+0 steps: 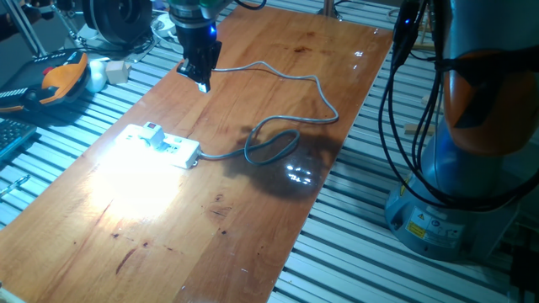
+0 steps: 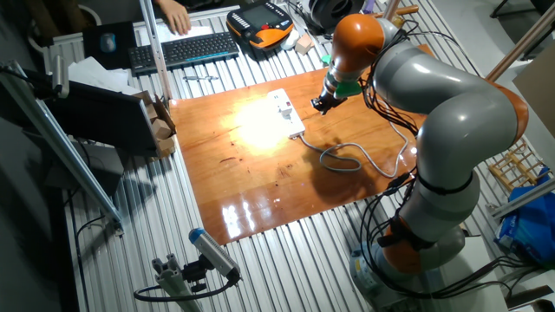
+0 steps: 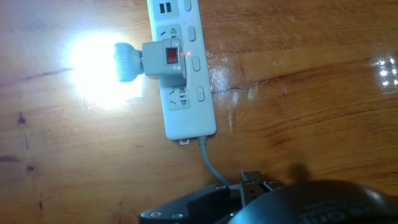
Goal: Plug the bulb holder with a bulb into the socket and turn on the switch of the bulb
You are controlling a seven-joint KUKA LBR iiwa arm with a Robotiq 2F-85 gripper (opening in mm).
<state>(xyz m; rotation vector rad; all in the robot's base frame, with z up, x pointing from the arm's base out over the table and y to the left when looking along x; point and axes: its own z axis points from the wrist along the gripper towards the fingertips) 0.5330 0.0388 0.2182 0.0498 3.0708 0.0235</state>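
- Gripper [image 3: 249,202] fills the bottom edge of the hand view, a dark blurred body with nothing seen between the fingers; in one fixed view it hangs above the far end of the table [image 1: 278,210], well apart from the strip, and looks empty; the jaws are shut together.
- Holder [image 3: 165,62] sits plugged into the socket [image 3: 186,93], on a middle outlet of the strip; its red switch faces up and a small red dot glows beside it.
- Bulb [image 3: 124,61] juts sideways from the holder over the wood, lit, throwing a white glare on the table; by that light both plugging and switching look done.
- Handling, as a judgement: the holder is light, stiff plastic, smooth and a little slippery; take it by the flat sides of the boxy body, not by the bulb, which is fragile and likely warm; the switch needs only a light press from above, and a hard push could tip the holder or shift the strip.
- Socket lies flat near the left side of the table in one fixed view; spare outlets and push buttons show either side of the holder.
- Cable [image 3: 211,168] leaves the strip's near end, runs toward the gripper in the hand view, then loops across the table in loose curves; soft, and liable to snag.
- Keyboard [image 2: 186,48] and an orange pendant [image 2: 260,22] lie off the table, beyond its far edge.
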